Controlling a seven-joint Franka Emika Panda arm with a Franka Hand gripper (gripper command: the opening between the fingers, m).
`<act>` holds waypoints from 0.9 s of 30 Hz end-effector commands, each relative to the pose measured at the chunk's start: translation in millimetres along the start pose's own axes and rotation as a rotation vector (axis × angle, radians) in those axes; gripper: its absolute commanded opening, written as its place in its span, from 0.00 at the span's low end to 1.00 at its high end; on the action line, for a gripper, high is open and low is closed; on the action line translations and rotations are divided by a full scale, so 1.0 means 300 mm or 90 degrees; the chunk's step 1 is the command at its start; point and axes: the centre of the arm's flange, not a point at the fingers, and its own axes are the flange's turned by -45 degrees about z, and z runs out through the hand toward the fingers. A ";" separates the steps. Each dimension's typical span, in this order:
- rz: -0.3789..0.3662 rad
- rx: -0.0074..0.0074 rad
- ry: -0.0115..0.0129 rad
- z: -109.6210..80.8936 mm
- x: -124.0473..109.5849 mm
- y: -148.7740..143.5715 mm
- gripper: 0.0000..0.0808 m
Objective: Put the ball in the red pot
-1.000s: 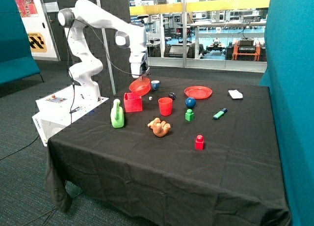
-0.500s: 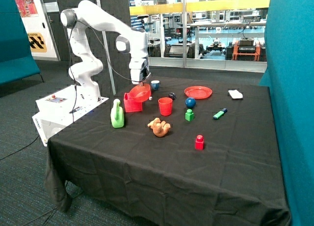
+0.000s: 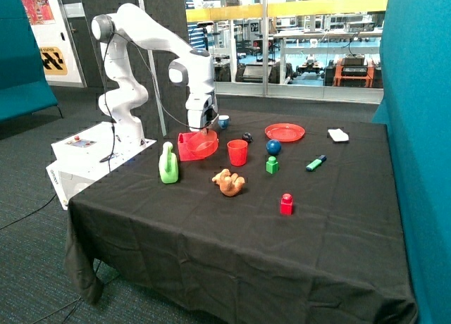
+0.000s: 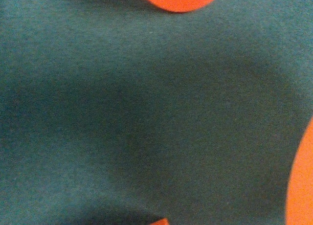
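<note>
You see the gripper (image 3: 203, 129) on a round shallow red bowl (image 3: 199, 146) in front of the red square plastic pot (image 3: 185, 146); finger opening I cannot tell. The dark blue glossy ball (image 3: 273, 147) rests on the black tablecloth (image 3: 232, 225).

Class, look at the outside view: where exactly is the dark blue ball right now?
The ball sits on the black table, just behind the green block, between the red cup and the marker.

The gripper (image 3: 204, 129) has come down, carrying the shallow red bowl (image 3: 200, 146) from just behind the red pot (image 3: 187, 149) to in front of it.
</note>
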 end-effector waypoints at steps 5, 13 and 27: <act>0.028 -0.0006 0.0005 0.086 -0.010 0.057 0.00; 0.033 -0.0006 0.0005 0.192 -0.051 0.050 0.00; 0.029 -0.0006 0.0005 0.198 -0.019 0.049 0.00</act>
